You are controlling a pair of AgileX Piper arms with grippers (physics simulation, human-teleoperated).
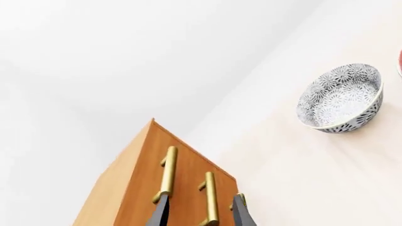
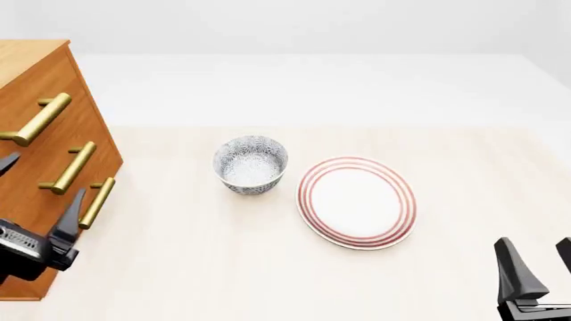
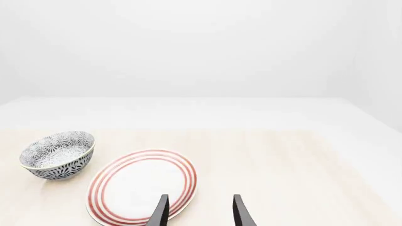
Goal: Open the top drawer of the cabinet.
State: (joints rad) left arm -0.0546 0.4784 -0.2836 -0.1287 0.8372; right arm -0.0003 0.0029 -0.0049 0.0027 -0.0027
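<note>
Brass handle of top drawer point(image 2: 36, 119) seen above and ahead of left gripper point(image 2: 36, 194), cabinet point(image 2: 40, 73) shut. Fingers spread wide, nothing held, level with lower handles. Gripper best raised, bar straddled squarely, pulled straight. Right gripper point(image 2: 535, 264) parted, empty, idle.

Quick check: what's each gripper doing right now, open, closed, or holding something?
Left gripper: open, empty, fingers spread in front of the cabinet handles.
Right gripper: open, empty, over the table near the plate.
</note>
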